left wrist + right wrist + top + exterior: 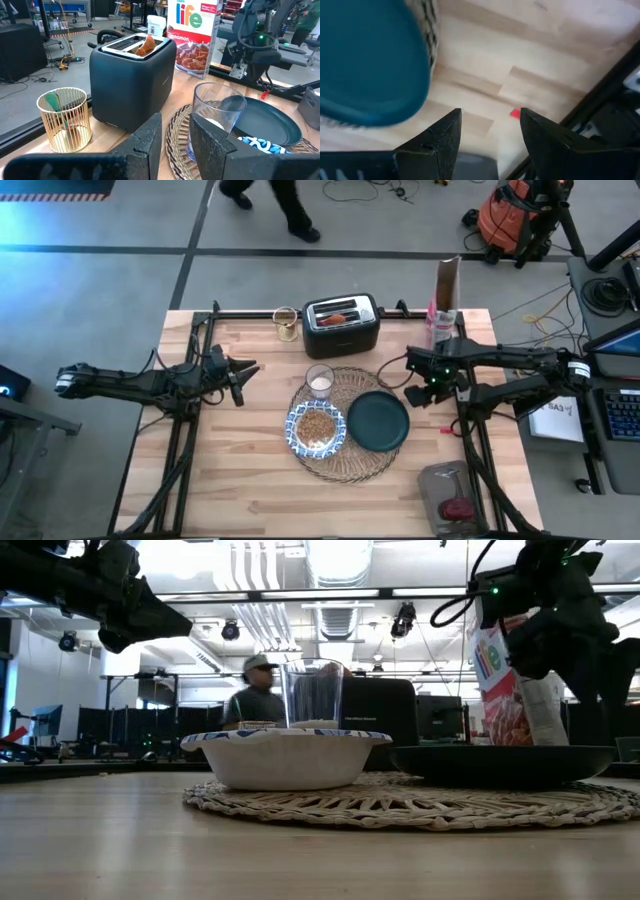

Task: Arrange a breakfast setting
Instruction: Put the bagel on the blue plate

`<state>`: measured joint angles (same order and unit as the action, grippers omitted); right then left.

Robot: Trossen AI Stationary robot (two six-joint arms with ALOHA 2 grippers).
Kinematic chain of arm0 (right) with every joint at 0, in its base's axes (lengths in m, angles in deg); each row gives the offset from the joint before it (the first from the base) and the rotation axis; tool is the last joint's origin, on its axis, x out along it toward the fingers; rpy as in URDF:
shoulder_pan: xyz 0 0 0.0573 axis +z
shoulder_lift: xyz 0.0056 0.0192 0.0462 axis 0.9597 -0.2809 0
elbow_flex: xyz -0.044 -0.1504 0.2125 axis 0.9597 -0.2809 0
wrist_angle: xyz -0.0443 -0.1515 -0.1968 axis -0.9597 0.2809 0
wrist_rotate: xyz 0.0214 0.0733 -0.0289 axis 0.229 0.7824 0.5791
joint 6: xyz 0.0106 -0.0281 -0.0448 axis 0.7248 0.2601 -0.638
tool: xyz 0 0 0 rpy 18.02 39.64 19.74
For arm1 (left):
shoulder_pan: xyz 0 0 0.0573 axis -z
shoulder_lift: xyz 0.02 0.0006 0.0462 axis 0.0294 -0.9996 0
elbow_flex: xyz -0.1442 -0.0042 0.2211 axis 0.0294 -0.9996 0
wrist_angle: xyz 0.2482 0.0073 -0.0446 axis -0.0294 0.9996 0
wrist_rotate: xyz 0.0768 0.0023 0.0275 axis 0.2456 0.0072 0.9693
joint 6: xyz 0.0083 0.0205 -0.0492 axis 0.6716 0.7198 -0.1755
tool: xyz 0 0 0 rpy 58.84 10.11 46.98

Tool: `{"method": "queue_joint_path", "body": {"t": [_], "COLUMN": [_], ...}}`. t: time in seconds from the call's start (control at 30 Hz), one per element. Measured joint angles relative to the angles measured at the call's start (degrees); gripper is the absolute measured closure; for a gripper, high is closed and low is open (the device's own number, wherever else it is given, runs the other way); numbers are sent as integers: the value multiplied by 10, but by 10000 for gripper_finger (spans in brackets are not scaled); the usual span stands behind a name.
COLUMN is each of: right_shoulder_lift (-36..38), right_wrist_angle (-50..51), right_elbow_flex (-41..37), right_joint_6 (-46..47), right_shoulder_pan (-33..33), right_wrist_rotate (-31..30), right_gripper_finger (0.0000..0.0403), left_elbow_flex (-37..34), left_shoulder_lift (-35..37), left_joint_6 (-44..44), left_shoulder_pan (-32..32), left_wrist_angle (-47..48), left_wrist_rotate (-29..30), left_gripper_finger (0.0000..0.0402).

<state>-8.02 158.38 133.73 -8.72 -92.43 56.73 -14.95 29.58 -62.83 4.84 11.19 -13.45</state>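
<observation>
Spanning pale wood planks, table (240, 480) under woven placemat (345, 465), person (257, 692) in workshop behind, both end effectors apart, empty.

In the low view, the blue-and-white patterned bowl (285, 757) is hiding the foot of the small clear glass (313, 693), and the dark teal plate (503, 764) is covering the base of the red cereal box (505, 690). A blurred person (257, 692) is standing behind. In the right wrist view, the plate (367, 60) is running off the frame. From above, the contents of the grey tray (452, 498) are staying too small to identify.
</observation>
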Motion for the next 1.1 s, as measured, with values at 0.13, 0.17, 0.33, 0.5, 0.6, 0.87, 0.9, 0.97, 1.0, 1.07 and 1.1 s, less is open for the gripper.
{"method": "queue_joint_path", "body": {"t": [0.13,0.17,0.33,0.5,0.6,0.87,0.9,0.97,1.0,1.07,1.1], "right_shoulder_lift": [1,1,7,23,35,73,77,80,80,79,76], "right_wrist_angle": [-14,-15,-19,-27,-52,-283,-320,-392,-424,-469,-483], "right_elbow_flex": [0,0,0,0,0,0,0,0,0,0,0], "right_joint_6": [-4,-6,-26,-41,-42,-86,-91,-98,-101,-107,-110], "right_shoulder_pan": [0,0,0,0,0,3,4,8,11,20,24], "right_wrist_rotate": [4,15,68,92,93,118,118,118,118,118,118], "right_gripper_finger": [211,211,211,211,211,211,211,211,211,211,211], "left_elbow_flex": [0,0,0,0,0,0,0,0,0,0,0], "left_shoulder_lift": [0,0,0,0,0,0,0,0,0,0,0], "left_joint_6": [0,0,-2,-2,-2,-2,-2,-2,-2,-2,-2], "left_shoulder_pan": [0,0,0,0,0,0,0,0,0,0,0], "left_wrist_angle": [-2,-2,-2,-2,-2,-2,-2,-2,-2,-2,-2], "left_wrist_rotate": [0,0,0,0,0,0,0,0,0,0,0], "left_gripper_finger": [319,319,319,319,319,319,319,319,319,319,319]}}
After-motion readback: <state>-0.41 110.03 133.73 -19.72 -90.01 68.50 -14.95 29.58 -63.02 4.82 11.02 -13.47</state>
